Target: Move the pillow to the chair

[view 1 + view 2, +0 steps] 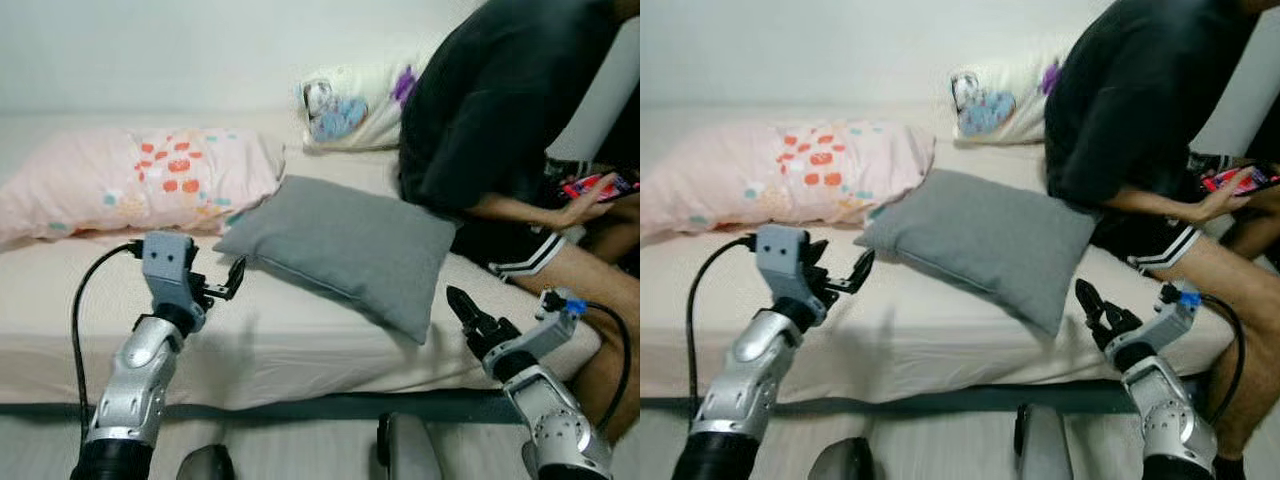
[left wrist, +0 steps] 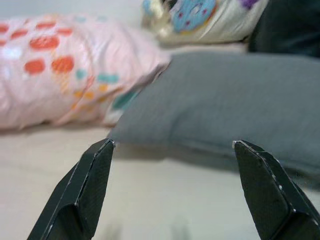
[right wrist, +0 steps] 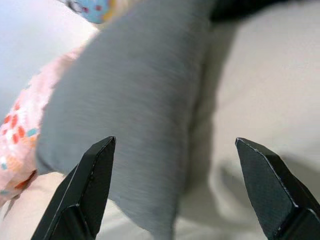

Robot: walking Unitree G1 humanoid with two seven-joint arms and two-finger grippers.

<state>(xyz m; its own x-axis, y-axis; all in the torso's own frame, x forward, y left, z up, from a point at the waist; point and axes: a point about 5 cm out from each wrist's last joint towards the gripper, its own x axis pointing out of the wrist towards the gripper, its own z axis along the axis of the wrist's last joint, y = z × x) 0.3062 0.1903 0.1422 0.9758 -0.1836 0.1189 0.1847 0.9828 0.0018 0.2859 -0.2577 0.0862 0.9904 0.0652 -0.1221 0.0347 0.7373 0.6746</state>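
1. We find the grey pillow [image 1: 345, 245] lying on the bed [image 1: 280, 330], untouched by either arm; we judge the task to be at its approach stage, with grasp, lift and carry all left to do. No chair can be identified from here.

2. Landmark for all placements below: the grey pillow. It lies flat on the mattress, one corner reaching toward the bed's front edge and the opposite side tucked against the pink patterned pillow [image 1: 130, 180]. A white printed pillow [image 1: 350, 105] sits behind it against the wall.

3. Orientation: its long axis runs diagonally, from the far-left corner beside the pink pillow down to the near-right corner at the front edge (the near corner looks slightly raised off the sheet, though we cannot be sure).

4. The left pincer [image 1: 232, 280] hovers just beside the pillow's far-left corner, fingers spread apart, nothing between them; its wrist camera looks straight at that corner.

5. The right pincer [image 1: 465, 312] stands just off the pillow's near-right corner, fingers also apart and empty, with the pillow's edge ahead of them.

6. A seated person [image 1: 500, 110] presses close against the pillow's right side, holding a phone [image 1: 590, 186]; we judge this a contact risk during the lift.
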